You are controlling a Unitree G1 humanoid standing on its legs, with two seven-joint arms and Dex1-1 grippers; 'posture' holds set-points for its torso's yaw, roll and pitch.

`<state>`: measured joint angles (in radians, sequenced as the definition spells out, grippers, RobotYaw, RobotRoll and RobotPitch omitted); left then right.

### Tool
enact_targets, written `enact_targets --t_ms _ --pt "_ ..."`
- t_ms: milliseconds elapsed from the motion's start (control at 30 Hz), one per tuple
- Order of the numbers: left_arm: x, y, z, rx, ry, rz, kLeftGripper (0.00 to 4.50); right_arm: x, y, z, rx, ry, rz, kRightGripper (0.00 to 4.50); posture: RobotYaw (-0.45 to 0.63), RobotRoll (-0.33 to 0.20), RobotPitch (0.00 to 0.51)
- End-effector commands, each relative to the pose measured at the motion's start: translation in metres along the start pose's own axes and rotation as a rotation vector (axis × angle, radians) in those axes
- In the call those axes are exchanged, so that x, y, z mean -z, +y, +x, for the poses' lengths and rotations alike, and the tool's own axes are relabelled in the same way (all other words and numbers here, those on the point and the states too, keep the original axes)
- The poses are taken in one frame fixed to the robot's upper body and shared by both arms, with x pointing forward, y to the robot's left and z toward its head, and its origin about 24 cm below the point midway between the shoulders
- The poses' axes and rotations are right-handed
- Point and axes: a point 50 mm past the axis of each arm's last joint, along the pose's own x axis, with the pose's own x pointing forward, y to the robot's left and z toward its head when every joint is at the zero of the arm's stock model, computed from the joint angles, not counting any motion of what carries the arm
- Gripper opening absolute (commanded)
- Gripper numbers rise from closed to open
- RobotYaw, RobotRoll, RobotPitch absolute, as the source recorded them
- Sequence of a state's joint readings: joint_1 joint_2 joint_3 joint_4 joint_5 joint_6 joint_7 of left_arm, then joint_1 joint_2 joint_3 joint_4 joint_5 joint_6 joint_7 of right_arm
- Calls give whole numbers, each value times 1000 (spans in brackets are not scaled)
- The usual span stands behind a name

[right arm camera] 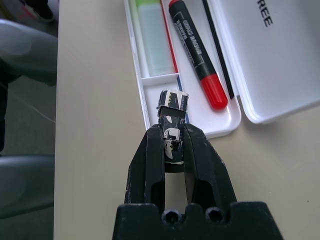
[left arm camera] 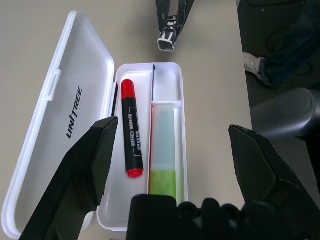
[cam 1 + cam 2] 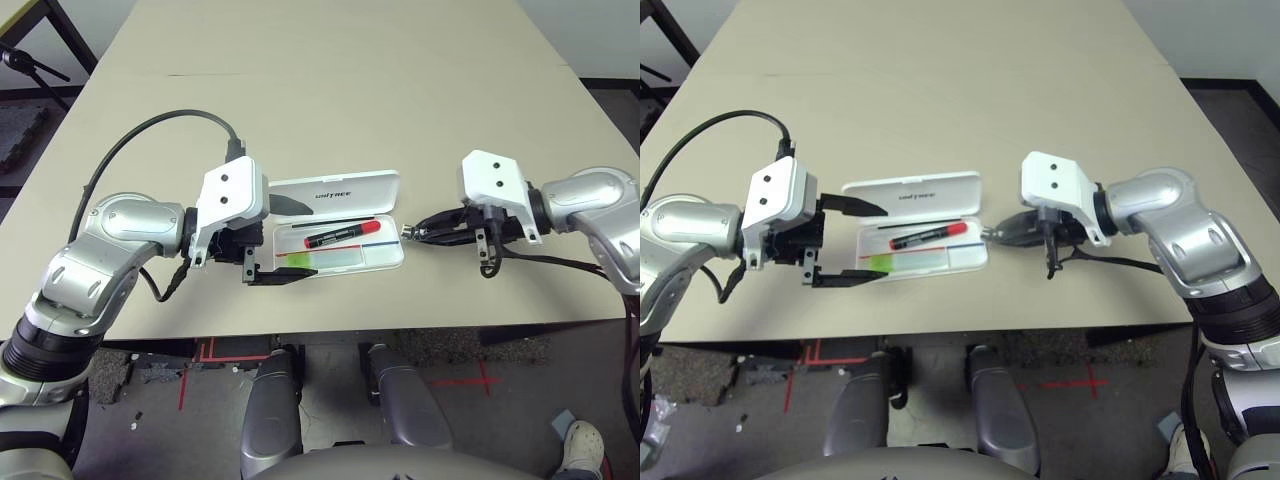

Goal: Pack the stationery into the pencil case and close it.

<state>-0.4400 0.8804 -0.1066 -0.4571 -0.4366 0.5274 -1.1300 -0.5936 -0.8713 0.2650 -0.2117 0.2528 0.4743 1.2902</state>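
Right wrist view: right gripper [image 1: 174, 131] pinches the black-and-silver block [image 1: 172, 125]; left gripper [image 2: 174, 145] gapes wide, empty.

We see a pale beige table [image 3: 450, 110] running out beyond both grippers, its near edge on the robot's side of them. Directly on it we find the white pencil case [image 3: 385, 258], between the left gripper [image 3: 885, 243] and the right gripper [image 1: 174, 131], its lid [image 3: 370, 188] open

"UNITREE" on lid [image 2: 85, 90] of pencil case [image 2: 107, 210]; "MARKER" on black marker [image 2: 132, 130]
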Motion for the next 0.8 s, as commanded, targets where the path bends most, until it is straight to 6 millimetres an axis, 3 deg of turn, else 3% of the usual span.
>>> enact_targets --t_ms 33,633,800 --pt "1 -2 4 17 15 3 4500 -5 0 8 -28 4 -53 272 -115 0 201" --pt "0 -1 5 7 11 2 4500 2 -1 42 -75 14 -85 272 -103 0 195" --pt "1 -1 4 2 13 -1 4500 2 -3 43 -46 1 -80 1984 -103 0 194"
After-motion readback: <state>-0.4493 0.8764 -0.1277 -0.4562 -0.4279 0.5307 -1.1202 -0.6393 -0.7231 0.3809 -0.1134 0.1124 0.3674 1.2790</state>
